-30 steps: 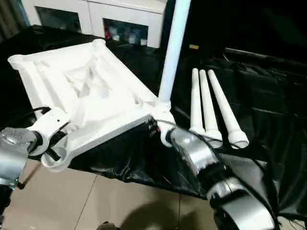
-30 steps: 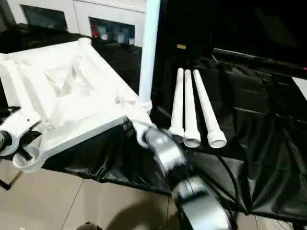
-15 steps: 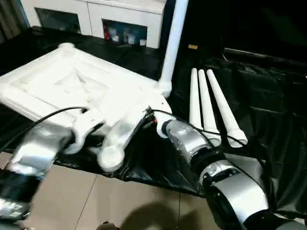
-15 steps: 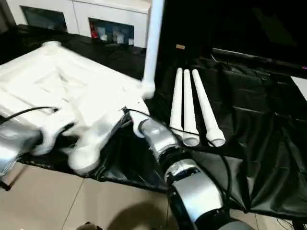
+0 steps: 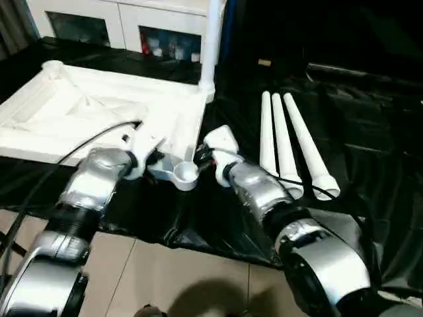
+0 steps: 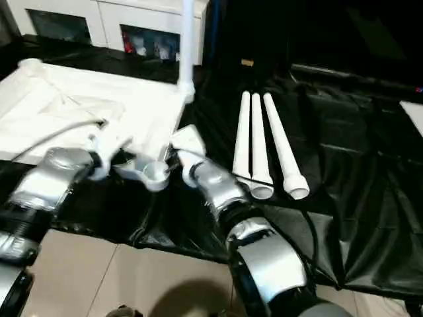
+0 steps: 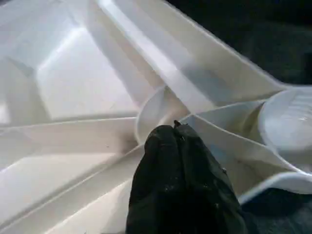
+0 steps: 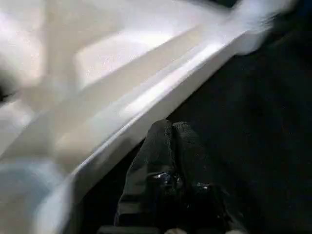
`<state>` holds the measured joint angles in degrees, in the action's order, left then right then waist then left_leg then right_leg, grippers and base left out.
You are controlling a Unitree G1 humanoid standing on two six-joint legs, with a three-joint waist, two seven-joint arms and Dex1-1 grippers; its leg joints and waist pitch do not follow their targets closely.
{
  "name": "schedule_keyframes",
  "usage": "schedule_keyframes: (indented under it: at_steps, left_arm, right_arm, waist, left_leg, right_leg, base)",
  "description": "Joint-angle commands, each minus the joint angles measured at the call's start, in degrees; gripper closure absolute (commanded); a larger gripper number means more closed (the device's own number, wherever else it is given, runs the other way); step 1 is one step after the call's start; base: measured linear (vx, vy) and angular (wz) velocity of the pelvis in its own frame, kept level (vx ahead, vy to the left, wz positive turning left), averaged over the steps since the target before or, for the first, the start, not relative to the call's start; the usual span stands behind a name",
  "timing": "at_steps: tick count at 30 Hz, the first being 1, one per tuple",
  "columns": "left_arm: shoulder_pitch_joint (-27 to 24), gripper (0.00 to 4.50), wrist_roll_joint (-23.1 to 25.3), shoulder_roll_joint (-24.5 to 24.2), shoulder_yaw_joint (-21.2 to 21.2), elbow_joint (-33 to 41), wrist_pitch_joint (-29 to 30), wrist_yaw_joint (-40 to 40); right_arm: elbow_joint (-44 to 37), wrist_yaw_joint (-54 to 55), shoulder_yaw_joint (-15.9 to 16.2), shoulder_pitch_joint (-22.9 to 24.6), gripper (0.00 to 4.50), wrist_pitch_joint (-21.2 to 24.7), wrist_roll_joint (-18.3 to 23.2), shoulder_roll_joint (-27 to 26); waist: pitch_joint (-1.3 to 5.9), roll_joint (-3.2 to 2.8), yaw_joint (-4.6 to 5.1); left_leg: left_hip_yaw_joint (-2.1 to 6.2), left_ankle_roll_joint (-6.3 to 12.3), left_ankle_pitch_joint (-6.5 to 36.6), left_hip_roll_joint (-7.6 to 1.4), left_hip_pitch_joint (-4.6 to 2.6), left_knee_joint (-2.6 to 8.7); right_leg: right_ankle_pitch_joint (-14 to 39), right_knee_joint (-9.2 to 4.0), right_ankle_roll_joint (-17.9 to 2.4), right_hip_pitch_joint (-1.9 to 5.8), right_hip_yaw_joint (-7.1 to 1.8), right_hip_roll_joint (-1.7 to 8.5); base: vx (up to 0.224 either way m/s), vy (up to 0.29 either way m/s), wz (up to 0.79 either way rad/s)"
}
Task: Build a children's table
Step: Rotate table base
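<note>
Nearest the camera, two silver forearms are reaching in over the tiled floor (image 5: 132,277) toward the edge of a table draped in black sheeting (image 5: 370,132). The left gripper (image 7: 178,134) is pressing its two black fingers flat together with nothing between them, the tips sitting on a rib junction of the tabletop's underside; the left wrist view is giving that close look, along with the round near-corner socket (image 7: 287,126) just beside it. The right gripper (image 8: 171,127) is likewise closed tight and empty, and its own wrist camera is showing the tips moving above the black sheeting right beside the tabletop's outer rim, a detail the head views are hiding behind the white wrist housing. From the head camera, the tabletop (image 5: 99,115) is lying upside down on the sheeting, ribbed side up, its near corner socket poking out between the two wrists. One leg (image 5: 211,39) is standing upright in the far-right corner socket, rising out past the top of the picture. To the right, well apart from the tabletop, three loose legs (image 5: 287,142) are lying side by side, wide ends toward the robot. Farthest back, a white cabinet with glass doors (image 5: 132,26) is standing behind the table.
</note>
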<state>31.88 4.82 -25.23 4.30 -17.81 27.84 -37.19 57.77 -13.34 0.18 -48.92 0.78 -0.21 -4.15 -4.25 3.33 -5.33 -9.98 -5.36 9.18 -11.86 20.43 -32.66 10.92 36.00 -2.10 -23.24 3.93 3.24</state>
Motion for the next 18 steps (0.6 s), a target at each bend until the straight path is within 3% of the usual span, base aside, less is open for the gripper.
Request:
schedule_keyframes:
  at_steps: [1, 2, 4, 5, 6, 7, 8, 10, 12, 18]
  left_arm:
    - [-2.65, 4.5, -2.56, 1.11, -2.58, 5.28, -1.67, 1.41]
    - [-4.05, 4.17, -3.79, 1.61, -3.49, 6.88, -3.27, 1.6]
    - [-6.07, 4.09, -5.43, 2.45, -4.89, 9.51, -3.19, 1.96]
    - [-7.21, 4.09, -6.44, 2.78, -5.3, 10.94, -3.7, 1.73]
    - [-9.94, 4.06, -8.48, 3.08, -5.74, 14.66, -3.87, 0.43]
    - [-10.53, 3.97, -8.63, 2.95, -5.63, 15.43, -4.2, 0.11]
    - [-10.69, 3.84, -8.67, 2.91, -5.6, 15.65, -4.29, 0.03]
    - [-12.57, 3.68, -9.88, 1.78, -5.19, 19.0, -4.89, -2.84]
    - [-14.03, 3.39, -11.34, 0.59, -4.52, 22.48, -5.29, -5.89]
    - [-15.17, 3.01, -13.23, -0.95, -3.2, 25.68, -4.08, -8.44]
  right_arm:
    - [-4.63, 0.35, -1.55, 2.06, 4.19, 1.28, 1.67, 0.8]
    - [-6.02, 0.47, -1.79, 2.62, 4.11, 1.46, 1.8, 1.16]
    - [-7.1, 0.72, -2.06, 2.81, 4.0, 1.95, 1.81, 1.73]
    - [-7.36, 0.96, -2.25, 2.7, 4.0, 2.22, 1.76, 2.09]
    - [-6.61, 1.77, -2.91, 1.42, 3.87, 3.23, 1.65, 3.37]
    - [-6.25, 1.97, -3.05, 0.97, 3.76, 3.61, 1.62, 3.77]
    - [-6.15, 2.03, -3.09, 0.84, 3.71, 3.72, 1.61, 3.87]
    - [-4.93, 3.2, -3.48, -0.72, 3.56, 5.28, 1.43, 5.29]
    - [-5.05, 4.57, -3.83, -1.55, 3.27, 7.85, 1.1, 6.59]
    - [-4.83, 6.45, -4.99, -2.35, 2.86, 11.1, 1.6, 7.68]
  waist:
    - [5.05, -2.38, -0.24]
    - [4.93, -2.16, -0.27]
    - [4.82, -2.01, -0.18]
    - [4.75, -1.59, -0.11]
    - [4.54, -0.76, -0.02]
    - [4.54, -1.19, -0.26]
    - [4.35, -1.23, -0.16]
    - [4.27, -0.77, -0.08]
    - [4.2, -0.7, -0.16]
    - [4.43, -0.88, -0.1]
  left_leg:
    - [0.54, -1.61, 9.91, -1.37, -0.43, 3.08]
    - [0.52, -1.28, 9.87, -1.34, -0.31, 3.1]
    - [0.4, -1.25, 11.26, -1.27, -0.44, 3.19]
    - [0.3, -1.16, 11.9, -1.23, -0.52, 3.24]
    - [0.17, -1.28, 13.33, -1.34, -0.56, 3.32]
    - [0.41, -1.47, 13.6, -1.47, -0.65, 3.3]
    - [0.29, -1.53, 14.38, -1.34, -0.64, 3.37]
    - [0.21, -1.47, 14.98, -1.19, -0.69, 3.4]
    - [0.31, -1.56, 14.87, -1.19, -0.63, 3.43]
    - [0.21, -1.97, 12.95, -1.03, -0.49, 3.28]
  right_leg:
    - [-3.08, -2.78, -11.97, 3.62, -3.06, 4.46]
    - [-2.96, -2.89, -12.05, 3.69, -3.05, 4.43]
    - [-0.06, -3.16, -11.89, 3.54, -2.99, 4.32]
    - [1.63, -3.45, -11.65, 3.41, -2.97, 4.24]
    - [5.65, -3.88, -11.02, 3.21, -3.05, 4.37]
    - [6.7, -3.63, -11.01, 3.23, -3.05, 4.63]
    - [8.97, -4.04, -10.09, 2.98, -3.07, 4.4]
    - [11.34, -4.26, -8.77, 2.83, -3.07, 4.22]
    - [13.49, -4.33, -7.61, 2.72, -3.08, 4.36]
    - [9.87, -3.89, -7.38, 2.69, -3.07, 4.04]
  base:
    - [0.0, 0.0, 0.0]
    - [0.0, 0.0, 0.0]
    - [0.0, 0.0, 0.0]
    - [0.0, 0.0, 0.0]
    - [0.0, 0.0, 0.0]
    - [0.0, 0.0, 0.0]
    - [0.0, 0.0, 0.0]
    - [0.0, 0.0, 0.0]
    - [0.0, 0.0, 0.0]
    - [0.0, 0.0, 0.0]
